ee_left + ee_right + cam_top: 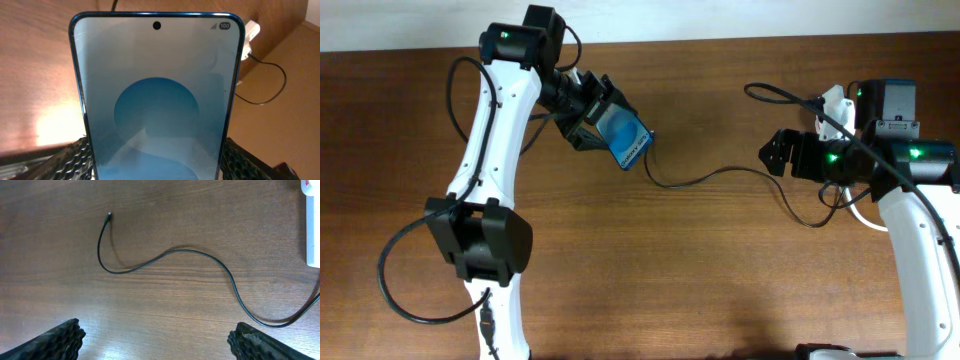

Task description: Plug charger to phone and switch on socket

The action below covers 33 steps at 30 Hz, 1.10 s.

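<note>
Overhead, the left gripper (592,122) clasped the phone (626,140), the charger (720,172) lying loose beside it. Left wrist: the screen filled the frame (battery reading 100). Right wrist: the right gripper (156,341) gaped empty over the charger, its tip free, the socket (313,230) at the right edge.

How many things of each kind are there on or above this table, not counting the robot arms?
Blue-screened black-framed smartphone: 1
Thin black charger cable: 1
White plastic power strip: 1
Total: 3

The phone (628,140) sits in the left hand (608,124), charger (192,251) on the table (720,280) between it and the socket (314,230)
</note>
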### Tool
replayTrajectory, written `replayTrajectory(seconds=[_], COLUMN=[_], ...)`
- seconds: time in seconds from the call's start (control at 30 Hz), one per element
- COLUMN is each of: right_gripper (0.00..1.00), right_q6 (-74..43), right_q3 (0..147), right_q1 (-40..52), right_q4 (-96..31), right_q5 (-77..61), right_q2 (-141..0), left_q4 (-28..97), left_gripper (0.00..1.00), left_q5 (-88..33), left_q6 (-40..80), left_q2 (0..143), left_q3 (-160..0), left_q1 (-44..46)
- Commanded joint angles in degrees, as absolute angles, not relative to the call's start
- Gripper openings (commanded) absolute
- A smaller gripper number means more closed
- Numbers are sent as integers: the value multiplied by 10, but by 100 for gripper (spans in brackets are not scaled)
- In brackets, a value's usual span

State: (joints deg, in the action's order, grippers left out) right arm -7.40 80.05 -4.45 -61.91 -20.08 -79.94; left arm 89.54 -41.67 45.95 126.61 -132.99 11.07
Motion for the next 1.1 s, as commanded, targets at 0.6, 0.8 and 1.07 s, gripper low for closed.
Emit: replayTrajectory(seconds=[0.6, 0.8, 1.07], right_gripper=[97, 91, 76], right_q6=[-161, -383, -460], right_q3=[809, 809, 809], right_q1=[-24, 163, 264], right_q4=[-509, -385, -261], right_q5=[-453, -276, -263], right_q2=[-802, -848, -979], left_q4=[886, 866, 867], left_gripper=[0, 0, 0], left_q5=[-478, -315, -304], left_q6=[664, 744, 744], left_q2=[1260, 1260, 1260], left_q3=[-1347, -1347, -1347], left_q1=[87, 115, 143])
